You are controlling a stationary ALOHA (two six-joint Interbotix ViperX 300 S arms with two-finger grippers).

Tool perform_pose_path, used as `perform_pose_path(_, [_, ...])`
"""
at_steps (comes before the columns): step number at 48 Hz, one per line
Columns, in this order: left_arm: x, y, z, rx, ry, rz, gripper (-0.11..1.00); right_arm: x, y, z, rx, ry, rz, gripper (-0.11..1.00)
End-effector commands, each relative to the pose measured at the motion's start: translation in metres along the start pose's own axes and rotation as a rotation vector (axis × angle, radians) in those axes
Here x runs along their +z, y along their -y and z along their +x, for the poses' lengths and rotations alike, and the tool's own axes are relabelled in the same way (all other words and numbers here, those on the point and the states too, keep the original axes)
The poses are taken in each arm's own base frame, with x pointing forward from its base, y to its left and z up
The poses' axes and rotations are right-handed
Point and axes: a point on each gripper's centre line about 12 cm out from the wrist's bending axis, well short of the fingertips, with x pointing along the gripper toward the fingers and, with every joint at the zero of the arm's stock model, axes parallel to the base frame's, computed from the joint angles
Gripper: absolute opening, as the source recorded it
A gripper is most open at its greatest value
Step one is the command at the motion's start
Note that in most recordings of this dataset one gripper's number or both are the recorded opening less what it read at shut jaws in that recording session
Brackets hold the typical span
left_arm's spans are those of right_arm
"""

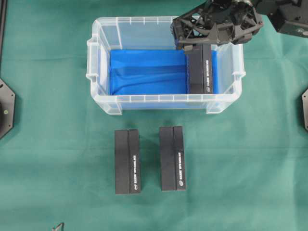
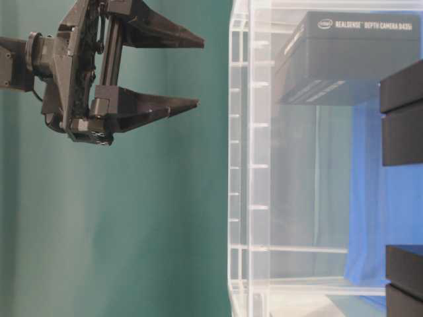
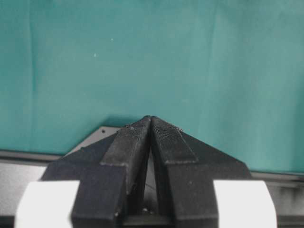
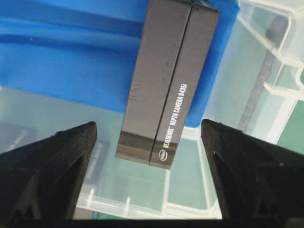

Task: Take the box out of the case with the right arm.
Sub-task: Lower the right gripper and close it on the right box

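Observation:
The clear case (image 1: 98, 57) with a blue floor lining (image 1: 144, 72) stands at the table's far middle. One black box (image 1: 199, 70) lies flat against the case's right wall. My right gripper (image 1: 214, 36) hovers above the case's far right corner, pointing down, clear of the rim and open, with nothing between its fingers. From the side the right gripper (image 2: 198, 74) is apart from the case (image 2: 241, 165) and the box (image 2: 350, 59). In the right wrist view the box (image 4: 168, 80) lies below the spread gripper (image 4: 147, 126). My left gripper (image 3: 151, 118) is shut on nothing.
Two more black boxes (image 1: 127, 161) (image 1: 173, 158) lie side by side on the green cloth in front of the case. Black arm bases sit at the left edge (image 1: 5, 108) and right edge (image 1: 304, 108).

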Motion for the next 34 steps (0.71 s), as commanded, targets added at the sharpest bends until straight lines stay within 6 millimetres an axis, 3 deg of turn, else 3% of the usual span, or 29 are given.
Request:
perform_pose_path(1, [0.003,0.000,-0.003,0.002,0.013,-0.003,0.00,0.000,0.000,-0.009,0.023,0.010,-0.001,0.87])
perform_pose_path(18, [0.003,0.000,-0.003,0.000,0.012,-0.003,0.00,-0.001,0.002,-0.004,0.012,0.007,0.006,0.87])
perform_pose_path(34, [0.003,0.000,-0.002,0.002,0.010,-0.003,0.00,-0.004,0.004,0.023,0.024,0.005,0.021,0.88])
